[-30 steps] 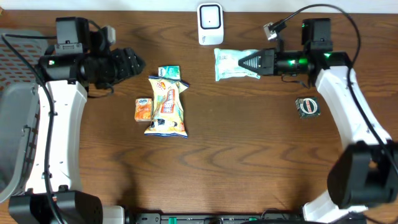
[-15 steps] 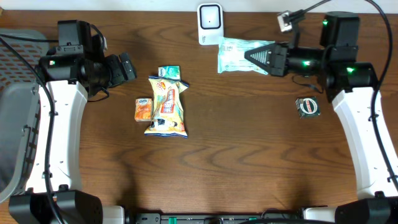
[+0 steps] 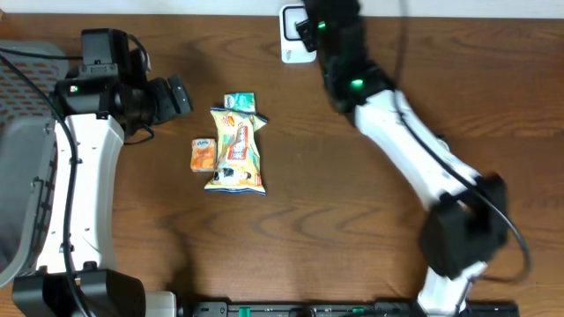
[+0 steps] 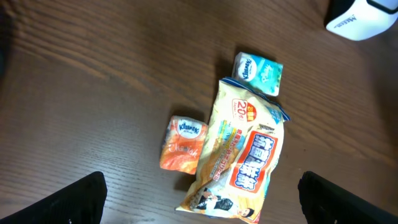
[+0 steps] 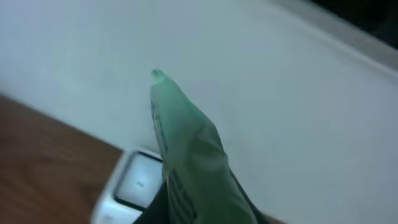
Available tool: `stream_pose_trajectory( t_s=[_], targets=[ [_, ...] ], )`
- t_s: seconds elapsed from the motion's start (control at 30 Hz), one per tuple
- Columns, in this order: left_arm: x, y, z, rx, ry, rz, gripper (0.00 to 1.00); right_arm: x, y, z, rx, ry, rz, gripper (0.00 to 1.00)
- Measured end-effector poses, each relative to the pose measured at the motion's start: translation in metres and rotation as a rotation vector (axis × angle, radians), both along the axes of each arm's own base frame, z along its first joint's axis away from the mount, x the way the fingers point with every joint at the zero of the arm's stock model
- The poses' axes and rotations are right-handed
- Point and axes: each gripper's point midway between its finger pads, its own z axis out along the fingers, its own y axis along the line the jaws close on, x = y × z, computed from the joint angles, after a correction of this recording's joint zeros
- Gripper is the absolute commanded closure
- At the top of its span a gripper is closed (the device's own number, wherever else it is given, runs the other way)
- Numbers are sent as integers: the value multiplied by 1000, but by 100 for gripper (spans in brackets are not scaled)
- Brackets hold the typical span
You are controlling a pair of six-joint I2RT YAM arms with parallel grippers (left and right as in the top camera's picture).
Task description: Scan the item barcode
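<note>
The right gripper (image 5: 186, 214) is squeezed tight on a soft green pack (image 5: 193, 155). It holds the pack up in the air, right over the white scanner (image 5: 134, 186) at the back edge of the brown table (image 3: 335, 220). The left gripper (image 3: 181, 95) has its fingers (image 4: 74, 199) spread wide, with nothing in them. Below it lie a yellow snack bag (image 4: 245, 155), an orange Kleenex pack (image 4: 181, 143) touching its side, and a blue tissue pack (image 4: 258, 71) at its top end.

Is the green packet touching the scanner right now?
Cannot tell. The right wrist view shows the green packet overlapping the scanner, with no readable contact or gap; overhead, the packet is out of the picture.
</note>
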Motion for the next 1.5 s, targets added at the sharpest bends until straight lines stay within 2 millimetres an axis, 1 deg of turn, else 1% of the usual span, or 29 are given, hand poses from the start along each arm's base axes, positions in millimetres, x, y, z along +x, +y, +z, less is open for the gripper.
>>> stream_pose_trajectory(
  t_s=[0.07, 0.1, 0.13, 0.2, 0.23, 0.33, 0.37, 0.4, 0.43, 0.53, 0.63, 0.87, 1.07, 1.2, 1.3, 1.33, 1.43, 1.5],
  targets=[
    [0, 0, 0, 1, 1, 1, 2, 12, 6, -15, -84, -45, -4, 99],
    [0, 0, 0, 1, 1, 1, 2, 20, 12, -25, -165, -92, -6, 99],
    [0, 0, 0, 1, 1, 1, 2, 23, 14, -30, -200, -99, -6, 99],
    [-1, 0, -1, 1, 3, 1, 2, 31, 18, -44, -338, -149, -6, 99],
    [0, 0, 0, 2, 1, 1, 2, 32, 20, -50, -379, -153, -3, 99],
    [0, 0, -1, 1, 2, 1, 2, 39, 28, -99, -636, -120, 38, 99],
    [0, 0, -1, 1, 2, 1, 2, 40, 29, -115, -703, -102, 50, 99],
    [0, 0, -1, 1, 2, 1, 2, 40, 31, -126, -739, -90, 59, 99],
    [0, 0, -1, 1, 2, 1, 2, 40, 32, -140, -790, -71, 70, 99],
    [0, 0, -1, 1, 2, 1, 2, 40, 31, -160, -858, -43, 78, 99],
    [0, 0, -1, 1, 2, 1, 2, 40, 29, -159, -887, -45, 68, 99],
    [0, 0, -1, 1, 2, 1, 2, 39, 22, -170, -933, 5, 71, 99],
    [0, 0, -1, 1, 2, 1, 2, 41, 17, -170, -934, 9, 62, 99],
    [0, 0, -1, 1, 2, 1, 2, 44, 14, -162, -918, -16, 40, 99],
    [0, 0, -1, 1, 2, 1, 2, 47, 13, -148, -873, -61, 2, 99],
    [0, 0, -1, 1, 2, 1, 2, 47, 12, -147, -860, -63, -4, 99],
    [0, 0, -1, 1, 2, 1, 2, 45, 11, -149, -814, -32, -4, 99],
    [0, 0, -1, 2, 1, 1, 2, 41, 8, -143, -764, -1, 3, 99]
  ],
)
